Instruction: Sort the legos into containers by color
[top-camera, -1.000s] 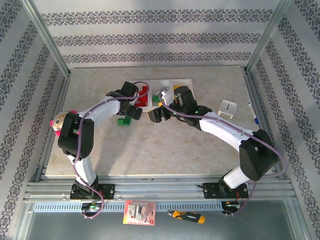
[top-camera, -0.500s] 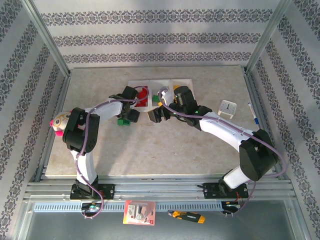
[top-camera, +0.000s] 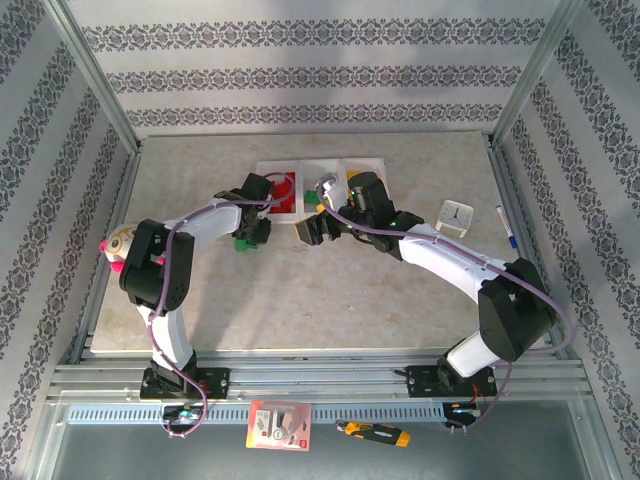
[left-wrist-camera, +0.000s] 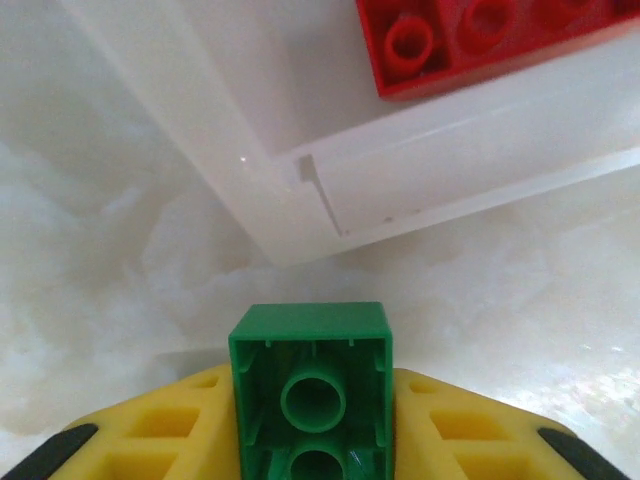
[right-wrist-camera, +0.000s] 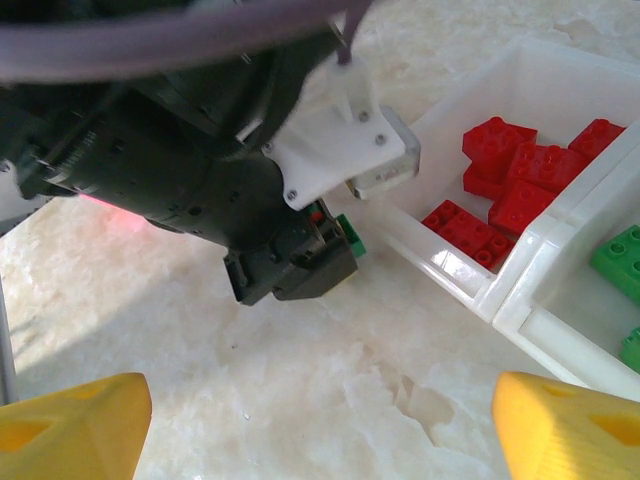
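Marble table (top-camera: 400, 290) holds three containers (top-camera: 330, 165), one gripped lego (left-wrist-camera: 310, 335).

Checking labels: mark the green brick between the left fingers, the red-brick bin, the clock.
green brick (left-wrist-camera: 310, 392), left wrist view, its hollow underside.
red-brick bin (right-wrist-camera: 440, 262), right wrist view, its near wall.
clock (top-camera: 457, 217), top external view, its face.

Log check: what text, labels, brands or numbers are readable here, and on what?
No text can be read anywhere.
Red card: print too small to read.
Clock: face marks too small to read.
Green brick: no lettering visible.
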